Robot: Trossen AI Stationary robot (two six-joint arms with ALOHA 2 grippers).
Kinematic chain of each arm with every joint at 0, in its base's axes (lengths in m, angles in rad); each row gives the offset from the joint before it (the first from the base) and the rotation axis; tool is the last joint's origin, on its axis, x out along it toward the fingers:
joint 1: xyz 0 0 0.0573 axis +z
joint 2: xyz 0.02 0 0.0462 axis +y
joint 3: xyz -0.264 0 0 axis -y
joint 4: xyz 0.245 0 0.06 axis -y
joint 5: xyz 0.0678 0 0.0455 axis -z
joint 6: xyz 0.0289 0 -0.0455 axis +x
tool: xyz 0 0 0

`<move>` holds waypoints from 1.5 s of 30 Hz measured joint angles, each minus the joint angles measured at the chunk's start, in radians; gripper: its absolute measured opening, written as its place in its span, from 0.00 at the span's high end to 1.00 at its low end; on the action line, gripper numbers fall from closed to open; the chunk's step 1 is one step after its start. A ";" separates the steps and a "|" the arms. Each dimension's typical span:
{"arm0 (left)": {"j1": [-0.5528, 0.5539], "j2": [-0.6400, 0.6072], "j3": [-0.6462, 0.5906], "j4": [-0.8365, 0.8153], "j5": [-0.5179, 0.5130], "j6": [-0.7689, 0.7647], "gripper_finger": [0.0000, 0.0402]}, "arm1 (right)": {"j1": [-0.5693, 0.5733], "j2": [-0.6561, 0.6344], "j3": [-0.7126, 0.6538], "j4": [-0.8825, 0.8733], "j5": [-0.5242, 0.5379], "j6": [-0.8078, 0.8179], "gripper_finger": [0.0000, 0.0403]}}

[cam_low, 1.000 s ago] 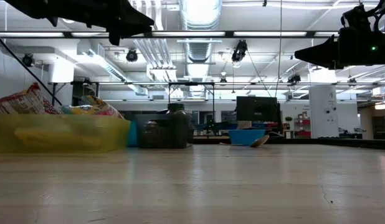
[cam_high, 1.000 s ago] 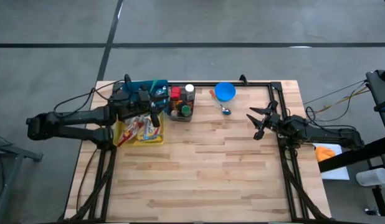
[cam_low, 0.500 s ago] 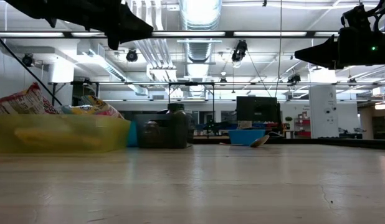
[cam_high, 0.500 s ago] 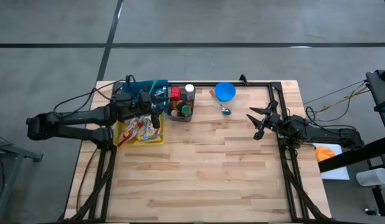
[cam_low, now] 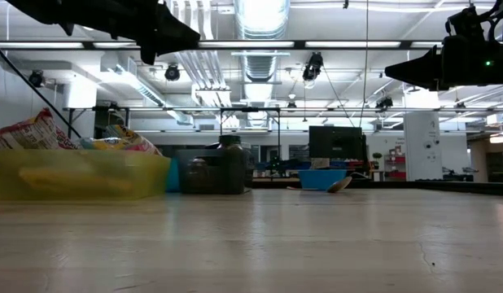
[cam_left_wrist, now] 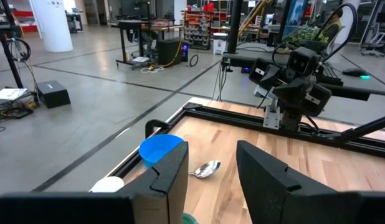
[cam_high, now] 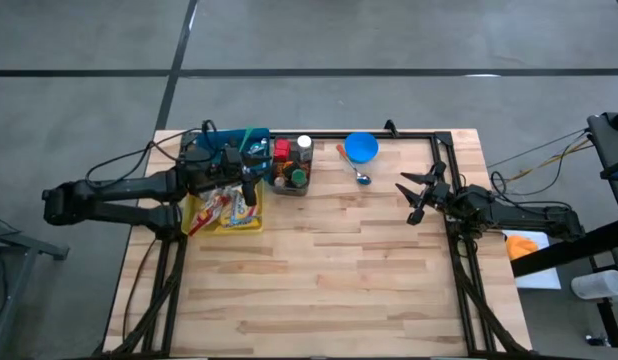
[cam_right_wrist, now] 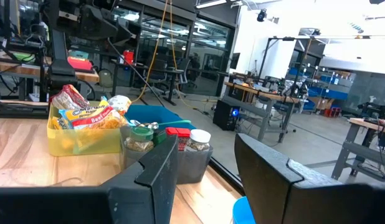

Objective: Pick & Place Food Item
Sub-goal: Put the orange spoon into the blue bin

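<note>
- Snack bin (cam_high: 225, 212) sits near the tabletop's (cam_high: 329, 270) far left corner.
- Jar caddy (cam_high: 290, 168) stands just right of it.
- Bowl (cam_high: 361, 147) at the far edge, spoon (cam_high: 357, 172) just before it.

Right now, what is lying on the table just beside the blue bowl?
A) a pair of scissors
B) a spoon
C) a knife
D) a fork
B. In the high view a metal spoon lies on the wood right next to the blue bowl, and the left wrist view shows its shiny rounded bowl end too.
</note>
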 joint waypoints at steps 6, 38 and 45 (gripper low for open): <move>0.000 0.000 -0.001 -0.013 0.000 0.000 0.66 | 0.000 0.000 0.000 0.000 0.000 0.000 0.61; 0.000 -0.003 -0.002 -0.198 0.000 -0.019 0.66 | 0.000 0.001 0.000 0.034 -0.087 0.215 0.61; 0.000 -0.003 -0.002 -0.205 0.000 -0.019 0.66 | 0.000 0.082 0.000 0.025 -0.106 0.078 0.61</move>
